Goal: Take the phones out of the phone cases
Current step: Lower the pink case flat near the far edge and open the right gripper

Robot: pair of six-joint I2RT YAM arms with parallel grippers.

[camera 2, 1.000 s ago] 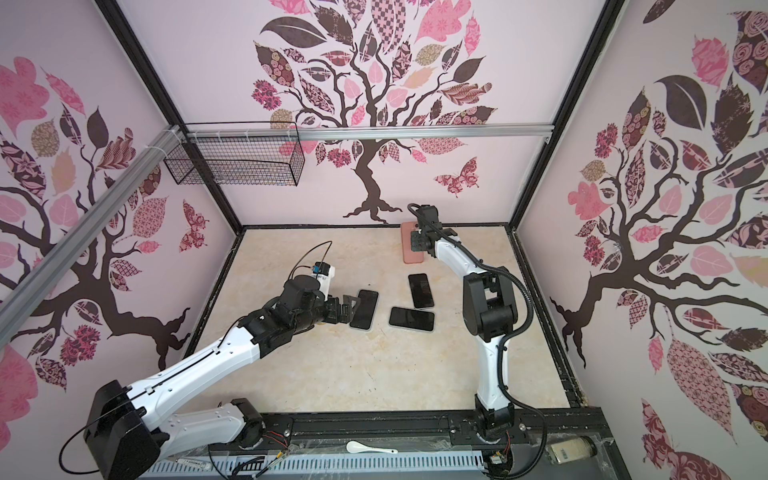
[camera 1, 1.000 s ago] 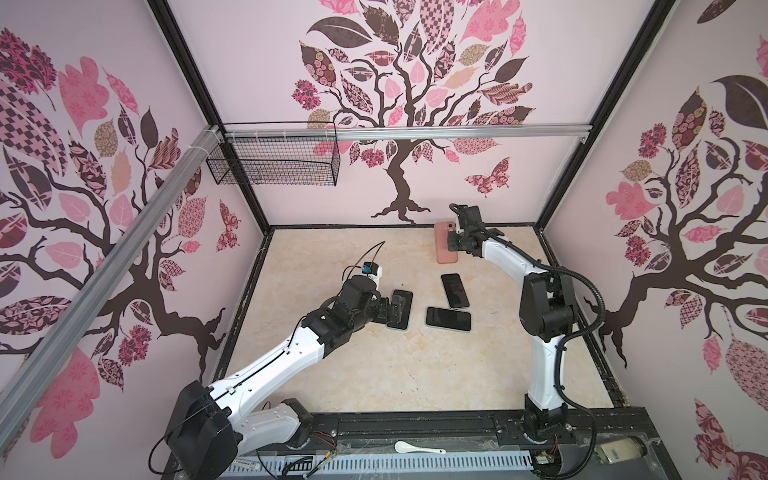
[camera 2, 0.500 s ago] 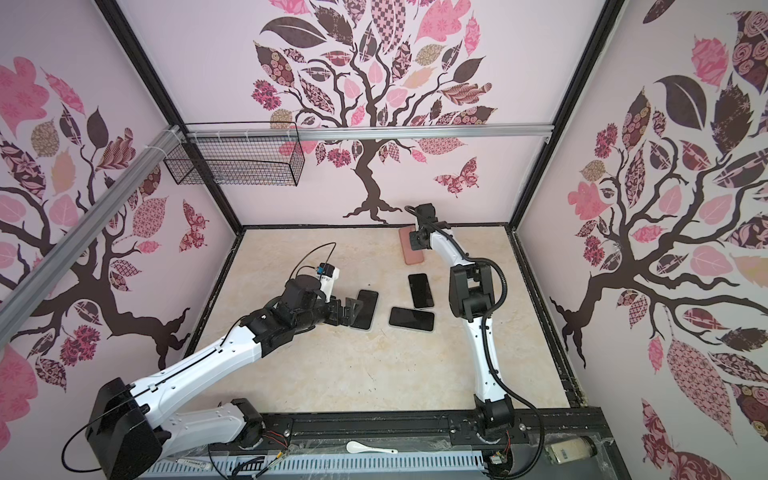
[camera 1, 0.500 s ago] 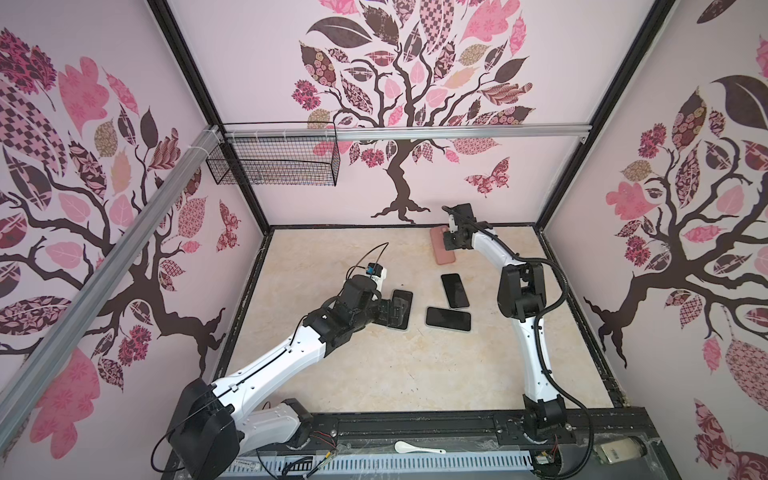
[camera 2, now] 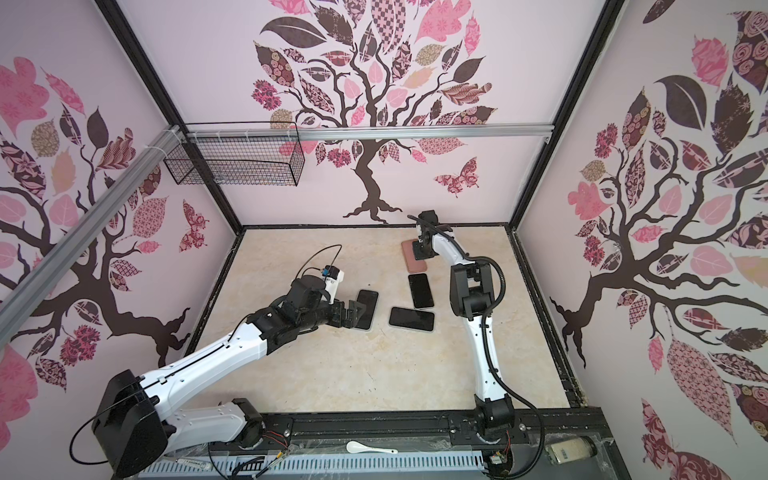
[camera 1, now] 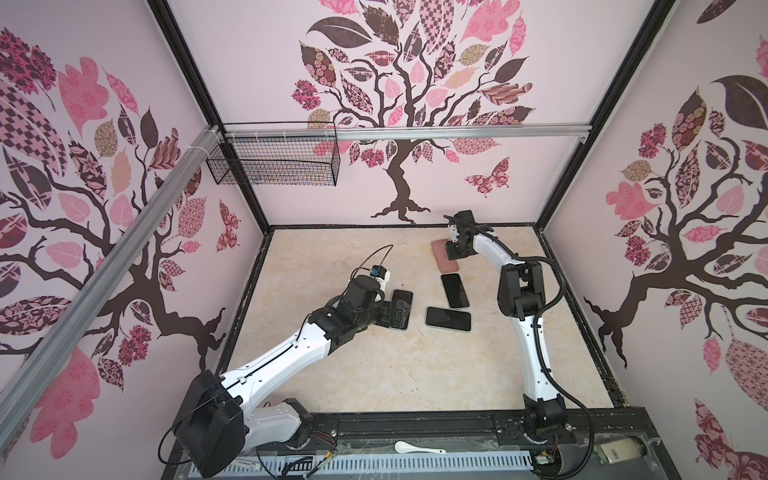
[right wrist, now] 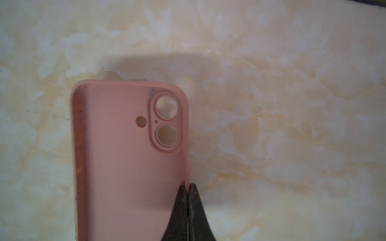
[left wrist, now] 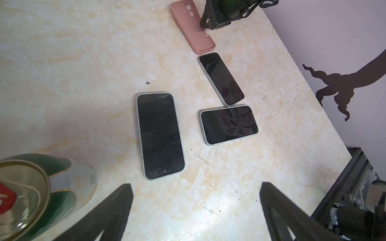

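Your right gripper is clenched on one long side wall of the pink case, and only the right wrist view makes that plain. There the two black fingertips meet with the thin pink wall nipped between them, and the tabletop shows through the camera holes, so the case holds no phone. In both top views the same gripper merely covers one side of the case (the pinch itself is hidden there). Just beside the case's end opposite its camera holes lies a small phone, screen up. A second small phone lies crosswise just beyond it. Farther from the case again is a large phone with a pale rim; you cannot tell whether that rim is a case. Your left gripper hangs released, fingers wide apart, by the large phone's end farthest from the case. Only the left wrist view shows a green can, farther still from the case.
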